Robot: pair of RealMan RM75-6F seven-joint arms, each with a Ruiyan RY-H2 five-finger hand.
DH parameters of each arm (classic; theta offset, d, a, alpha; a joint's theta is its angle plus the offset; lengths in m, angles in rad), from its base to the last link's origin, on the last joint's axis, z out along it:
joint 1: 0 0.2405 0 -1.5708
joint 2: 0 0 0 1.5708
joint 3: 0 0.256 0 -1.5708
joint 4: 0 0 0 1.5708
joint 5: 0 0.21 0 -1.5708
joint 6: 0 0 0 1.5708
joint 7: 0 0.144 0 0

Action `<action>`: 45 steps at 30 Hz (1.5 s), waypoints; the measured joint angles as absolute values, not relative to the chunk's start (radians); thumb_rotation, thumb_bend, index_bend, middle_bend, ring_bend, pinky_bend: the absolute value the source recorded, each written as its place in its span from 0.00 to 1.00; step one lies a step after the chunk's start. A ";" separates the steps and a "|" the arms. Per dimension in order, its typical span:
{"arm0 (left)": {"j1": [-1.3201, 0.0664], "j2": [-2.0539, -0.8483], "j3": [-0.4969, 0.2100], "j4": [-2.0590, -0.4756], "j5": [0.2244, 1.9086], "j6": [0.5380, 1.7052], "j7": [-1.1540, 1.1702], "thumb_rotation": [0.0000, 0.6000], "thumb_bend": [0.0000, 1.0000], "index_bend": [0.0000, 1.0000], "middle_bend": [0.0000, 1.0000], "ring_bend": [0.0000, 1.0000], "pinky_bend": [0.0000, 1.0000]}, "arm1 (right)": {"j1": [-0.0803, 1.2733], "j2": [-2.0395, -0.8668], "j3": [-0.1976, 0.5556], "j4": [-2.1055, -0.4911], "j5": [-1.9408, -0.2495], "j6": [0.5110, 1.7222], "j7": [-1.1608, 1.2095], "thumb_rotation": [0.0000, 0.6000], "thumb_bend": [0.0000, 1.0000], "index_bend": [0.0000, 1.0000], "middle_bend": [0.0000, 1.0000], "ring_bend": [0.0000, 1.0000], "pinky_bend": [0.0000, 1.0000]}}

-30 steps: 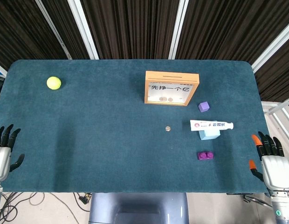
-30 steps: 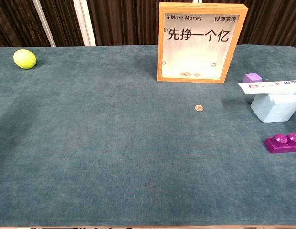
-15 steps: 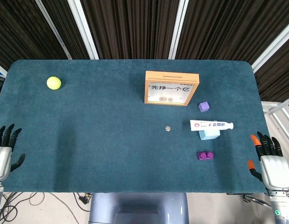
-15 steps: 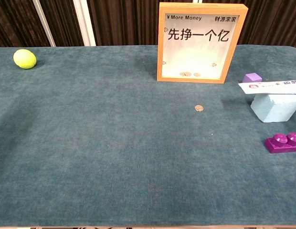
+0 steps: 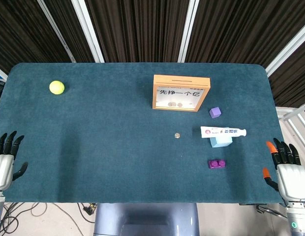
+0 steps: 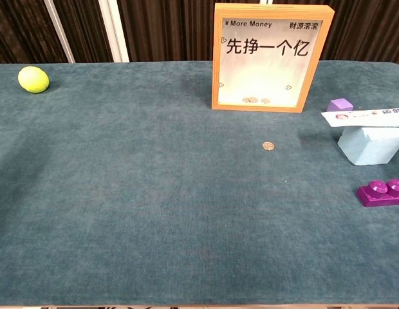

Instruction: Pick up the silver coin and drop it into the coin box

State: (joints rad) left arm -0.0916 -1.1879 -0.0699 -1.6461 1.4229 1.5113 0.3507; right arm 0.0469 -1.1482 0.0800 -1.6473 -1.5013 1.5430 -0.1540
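Head view: both robot hands idle at the worktop's (image 5: 93,147) near corners.
Left robot hand (image 5: 4,160) and right robot hand (image 5: 289,169) are released, fingers spread; coin (image 5: 176,135) lies flat before the box (image 5: 181,92).

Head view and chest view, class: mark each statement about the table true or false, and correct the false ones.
1. The silver coin lies on the cloth in front of the coin box. True.
2. The right hand holds the coin. False: it holds nothing, fingers apart, at the table's near edge.
3. The toothpaste box rests on the light blue block. True.
4. The tennis ball touches the coin box. False: it lies far off, towards the left.
5. The left hand holds nothing. True.
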 measured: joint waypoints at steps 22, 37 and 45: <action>-0.087 -1.176 -0.072 -1.667 1.401 1.504 0.333 1.00 0.26 0.14 0.03 0.00 0.00 | 0.322 -1.118 0.178 -1.887 -1.354 1.170 -0.462 1.00 0.49 0.20 0.00 0.00 0.00; -0.090 -1.168 -0.073 -1.679 1.382 1.488 0.329 1.00 0.26 0.14 0.03 0.00 0.00 | 0.589 -1.370 0.236 -1.857 -0.978 1.046 -0.795 1.00 0.49 0.21 0.00 0.00 0.00; -0.090 -1.164 -0.075 -1.685 1.375 1.485 0.323 1.00 0.26 0.14 0.03 0.00 0.00 | 0.670 -1.477 0.235 -1.736 -0.904 1.050 -0.837 1.00 0.49 0.26 0.00 0.00 0.00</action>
State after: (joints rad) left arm -0.0898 -1.1641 -0.0747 -1.6850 1.3751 1.4850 0.3226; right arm 0.6696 -1.4772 0.2347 -1.7359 -0.9040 1.0503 -0.8369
